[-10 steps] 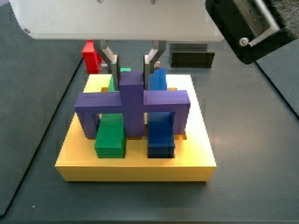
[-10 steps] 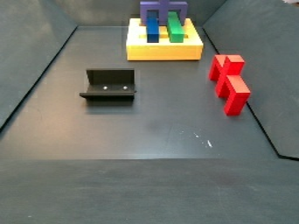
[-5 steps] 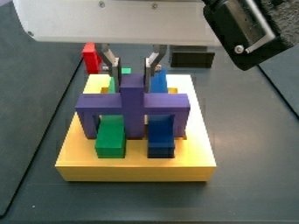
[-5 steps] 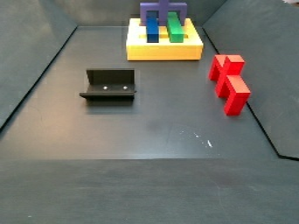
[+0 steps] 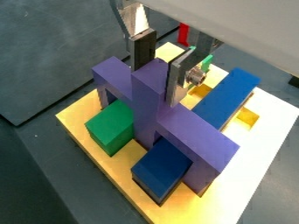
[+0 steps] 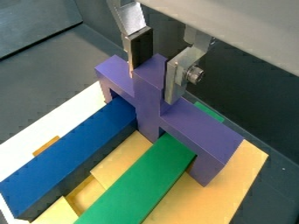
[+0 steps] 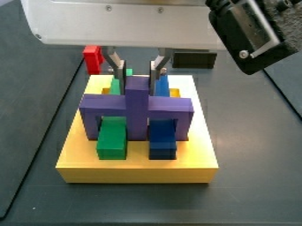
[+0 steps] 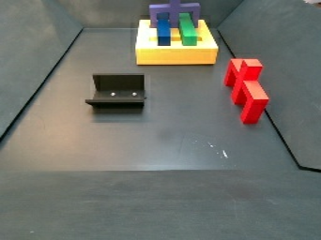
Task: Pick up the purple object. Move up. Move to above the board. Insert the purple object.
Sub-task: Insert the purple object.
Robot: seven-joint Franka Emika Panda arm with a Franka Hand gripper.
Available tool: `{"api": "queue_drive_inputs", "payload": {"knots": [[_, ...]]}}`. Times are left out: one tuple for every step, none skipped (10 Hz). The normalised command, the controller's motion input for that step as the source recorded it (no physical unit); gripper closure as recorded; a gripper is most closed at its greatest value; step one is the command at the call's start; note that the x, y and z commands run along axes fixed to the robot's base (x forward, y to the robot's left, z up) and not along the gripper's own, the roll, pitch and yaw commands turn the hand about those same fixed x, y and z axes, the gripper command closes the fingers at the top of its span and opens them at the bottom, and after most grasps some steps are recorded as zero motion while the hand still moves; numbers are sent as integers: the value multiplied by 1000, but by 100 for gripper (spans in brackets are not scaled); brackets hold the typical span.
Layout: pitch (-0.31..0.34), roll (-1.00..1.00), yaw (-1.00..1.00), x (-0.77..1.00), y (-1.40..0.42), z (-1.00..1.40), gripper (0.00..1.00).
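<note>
The gripper (image 6: 162, 59), fingers spread apart, is straddling the seated purple object (image 6: 163, 118) on the board (image 7: 136, 166); a straight vertical retreat seems advisable.

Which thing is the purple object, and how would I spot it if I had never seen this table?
Look for the board, a flat yellow block on the dark floor. A green bar and a blue bar lie along it, and the purple object straddles both like a bridge. It alone is violet with a cross ridge on top, and the gripper sits right above it, fingers either side of the ridge.
</note>
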Motion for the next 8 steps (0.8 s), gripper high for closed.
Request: {"api": "queue_drive_inputs", "payload": {"knots": [[0,116,0,391,0,-369,100],[11,186,0,426,-57,-371,100],[4,247,0,334,-117,-454,100],[-13,257,0,23,-140,-697,100],[-134,86,0,-91,-46,-877,100],[-196,0,0,-129,0,-734,100],[-11,-14,0,0,0,-66,100],[0,0,0,0,0,0,100]]}}
